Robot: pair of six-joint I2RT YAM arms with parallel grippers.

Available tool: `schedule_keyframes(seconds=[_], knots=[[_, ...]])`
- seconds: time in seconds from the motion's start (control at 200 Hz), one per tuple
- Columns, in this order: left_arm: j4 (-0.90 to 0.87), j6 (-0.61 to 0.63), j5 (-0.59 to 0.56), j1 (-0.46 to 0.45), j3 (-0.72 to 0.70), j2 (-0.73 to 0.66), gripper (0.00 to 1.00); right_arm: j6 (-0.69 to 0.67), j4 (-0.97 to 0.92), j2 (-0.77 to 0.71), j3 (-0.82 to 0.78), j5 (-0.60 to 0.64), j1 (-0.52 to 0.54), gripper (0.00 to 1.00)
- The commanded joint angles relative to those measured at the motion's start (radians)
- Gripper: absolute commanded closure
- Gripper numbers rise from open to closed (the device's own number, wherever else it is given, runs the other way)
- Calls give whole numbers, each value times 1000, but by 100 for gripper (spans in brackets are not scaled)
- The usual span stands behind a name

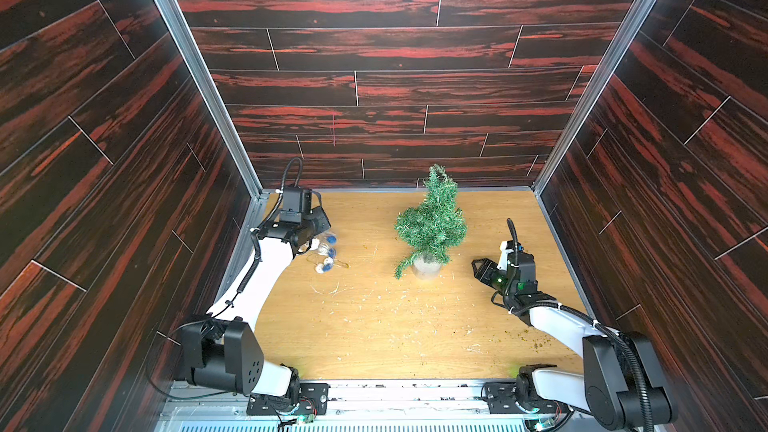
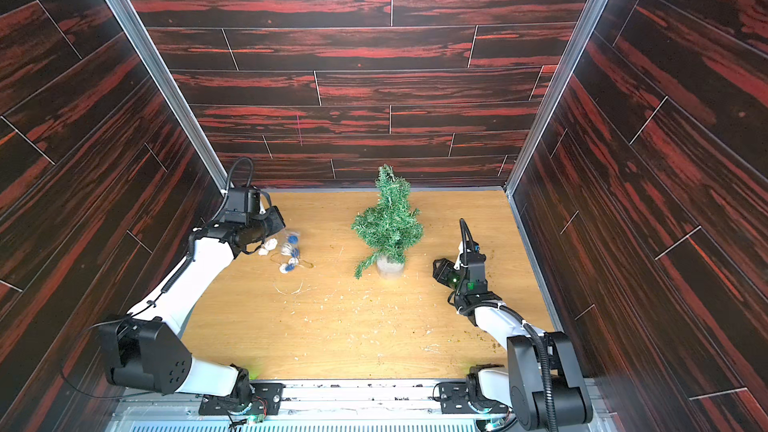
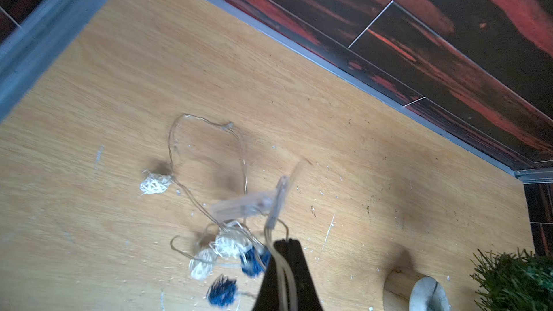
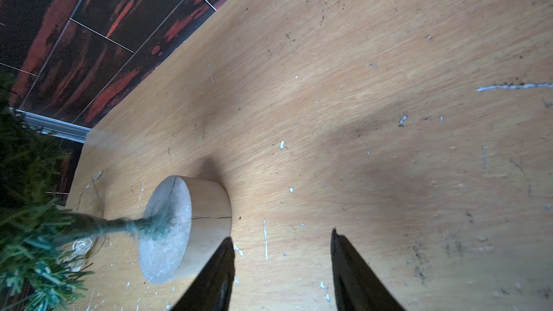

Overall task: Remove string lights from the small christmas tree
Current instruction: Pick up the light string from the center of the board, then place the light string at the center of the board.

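The small christmas tree (image 1: 430,222) (image 2: 388,222) stands upright in its grey-white pot (image 1: 426,267) (image 4: 185,222) near the back middle of the table, with no lights showing on its branches. The string lights (image 1: 326,251) (image 2: 289,251) are bunched on the table well to its left: white and blue balls (image 3: 230,245) and a clear battery box (image 3: 242,207). My left gripper (image 3: 285,243) is above them, shut on their pale wire. My right gripper (image 1: 478,268) (image 4: 281,234) is open and holds nothing, low and just right of the pot.
Dark red wood-pattern walls (image 1: 374,89) with metal frame posts (image 1: 199,76) close in the table on three sides. Pale needle scraps and a thin curled strand (image 1: 328,288) litter the wooden tabletop (image 1: 395,326).
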Motion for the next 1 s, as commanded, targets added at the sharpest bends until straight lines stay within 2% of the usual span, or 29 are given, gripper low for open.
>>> schedule_keyframes(seconds=[0.0, 0.17, 0.371, 0.681, 0.741, 0.907, 0.997], knots=[[13, -9, 7, -9, -36, 33, 100, 5, -3, -18, 9, -6, -1, 45], [-20, 21, -83, -13, -83, 45, 100, 3, 4, -18, 1, 15, 0, 45], [23, 16, -80, -14, -162, 74, 100, 12, 6, 17, 13, -12, 0, 45], [-41, 49, -151, -14, -131, 165, 100, 11, 5, 0, 10, -13, -2, 45], [-63, 59, -165, -14, -110, 174, 94, 14, 5, 6, 13, -20, -2, 45], [-203, 75, -266, -14, -23, 172, 64, 8, -6, -3, 10, -12, -2, 45], [-237, 70, -296, -14, -2, 141, 52, 7, -6, -6, 7, -7, -3, 45]])
